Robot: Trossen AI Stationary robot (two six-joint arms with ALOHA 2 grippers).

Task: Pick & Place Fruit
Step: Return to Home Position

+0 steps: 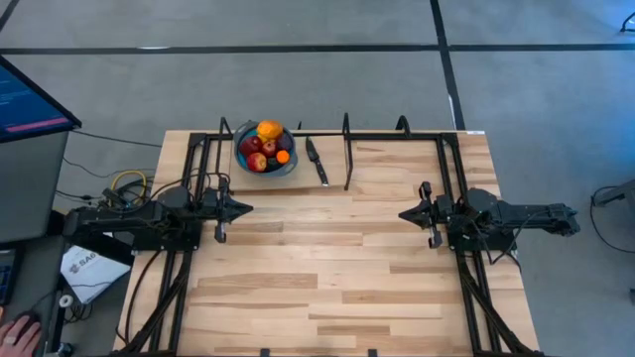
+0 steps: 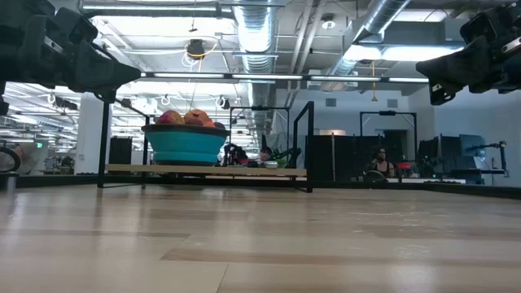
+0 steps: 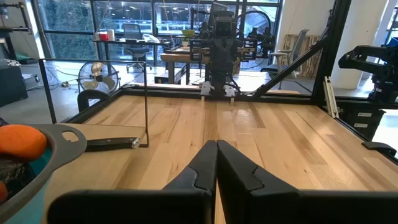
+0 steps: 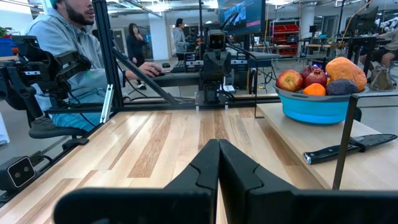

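Several toy fruits (image 1: 264, 145), red, orange, yellow and dark purple, lie heaped in a round blue bowl (image 1: 241, 159) with a grey rim on a raised board at the table's far side, left of centre; the fruit (image 4: 316, 79) also shows in the right wrist view. A slim dark knife (image 1: 317, 161) lies on the board just right of the bowl. My left gripper (image 1: 248, 209) is at the table's left edge, shut, pointing level toward the right. My right gripper (image 1: 403, 214) is at the right edge, shut, pointing level toward the left. Only the right one is far from the bowl.
Thin black upright frames (image 1: 347, 149) stand on the raised board beside the knife and behind the bowl. The wide wooden tabletop (image 1: 327, 268) stretches between the two arms. A person sits at a desk beyond the table's left side (image 4: 74, 56).
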